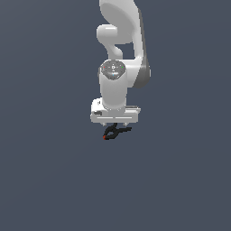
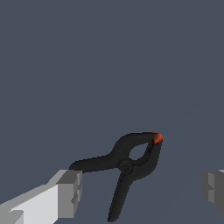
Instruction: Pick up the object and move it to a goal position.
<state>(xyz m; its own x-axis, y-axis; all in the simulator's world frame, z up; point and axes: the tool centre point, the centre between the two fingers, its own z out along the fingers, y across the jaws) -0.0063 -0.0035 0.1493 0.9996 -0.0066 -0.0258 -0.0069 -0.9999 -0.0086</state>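
Observation:
The object (image 1: 115,132) is a small black spring clamp with a red-orange tip, lying just below the white hand in the exterior view. The wrist view shows the object (image 2: 127,168) between my two grey fingertips, one fingertip (image 2: 70,192) near a handle end and the other (image 2: 213,190) well away from it. My gripper (image 2: 142,191) is open, with a wide gap on only one side of the clamp. In the exterior view the gripper (image 1: 115,124) hangs straight over the clamp, its fingers mostly hidden by the hand.
A plain dark grey-blue surface (image 1: 49,171) fills both views. The white arm (image 1: 122,40) rises above the hand. No goal marker shows.

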